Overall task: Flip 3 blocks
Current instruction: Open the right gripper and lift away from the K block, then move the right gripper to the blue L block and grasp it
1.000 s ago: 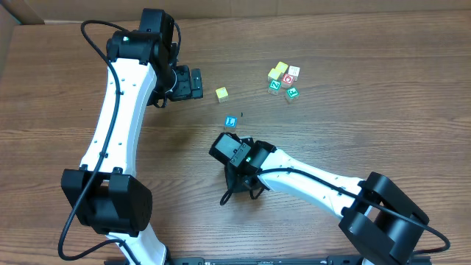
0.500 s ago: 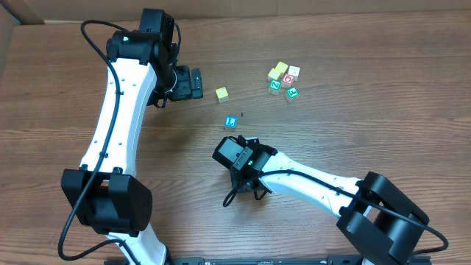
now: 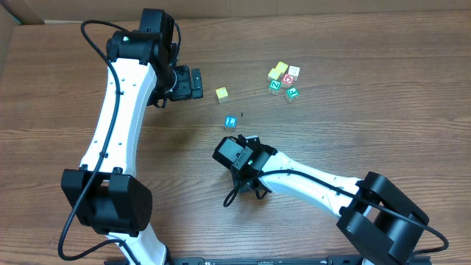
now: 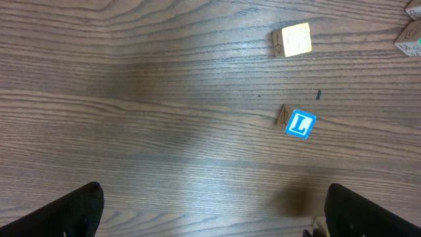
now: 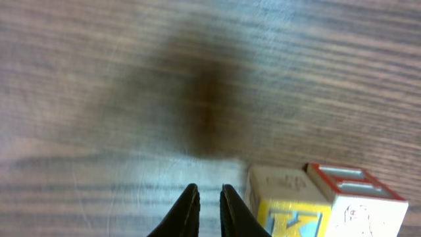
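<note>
Showing blue L block [image 4: 300, 124], K block [image 5: 293, 214]

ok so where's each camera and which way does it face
overhead: above the table, facing straight down; left arm and right arm show.
left wrist: facing down at the wood; open left claw tips in bottom corners.
right wrist: low over the wood; right claw nearly shut beside a lettered block.
shared: first two both show blue block and pale yellow block.
</note>
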Motion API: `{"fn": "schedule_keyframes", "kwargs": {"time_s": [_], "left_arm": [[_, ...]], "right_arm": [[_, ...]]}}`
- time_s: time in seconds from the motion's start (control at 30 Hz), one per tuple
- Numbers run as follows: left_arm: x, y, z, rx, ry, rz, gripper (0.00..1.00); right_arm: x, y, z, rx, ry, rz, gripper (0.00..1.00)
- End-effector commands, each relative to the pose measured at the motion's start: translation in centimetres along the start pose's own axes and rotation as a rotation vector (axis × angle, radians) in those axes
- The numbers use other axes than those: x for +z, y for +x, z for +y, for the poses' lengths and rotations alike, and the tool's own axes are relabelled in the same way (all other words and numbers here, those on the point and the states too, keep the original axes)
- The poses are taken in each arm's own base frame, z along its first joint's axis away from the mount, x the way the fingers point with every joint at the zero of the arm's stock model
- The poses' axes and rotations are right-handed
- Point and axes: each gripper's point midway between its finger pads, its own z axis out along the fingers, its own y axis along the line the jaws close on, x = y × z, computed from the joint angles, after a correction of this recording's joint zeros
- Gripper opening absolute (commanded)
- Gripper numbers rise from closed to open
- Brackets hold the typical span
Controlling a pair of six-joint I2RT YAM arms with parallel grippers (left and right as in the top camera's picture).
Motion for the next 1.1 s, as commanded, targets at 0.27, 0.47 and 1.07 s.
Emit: {"fn": "schedule_keyframes", "kwargs": {"time_s": [0.27, 0.47, 1.07], "left_arm": [[0.3, -0.1, -0.1, -0.010, -0.007, 0.002, 1.00], [0.3, -0.1, -0.1, -0.010, -0.007, 0.002, 1.00], [0.3, -0.1, -0.1, -0.010, -0.007, 0.002, 1.00]], "right_arm": [[-5.9, -4.4, 2.5, 0.022, -0.168, -0.022, 0.29], [-8.5, -12.0, 0.2, 0.191, -0.269, -0.154, 0.66], [-0.3, -16.7, 1.5, 0.309, -0.219, -0.270, 0.75]]}}
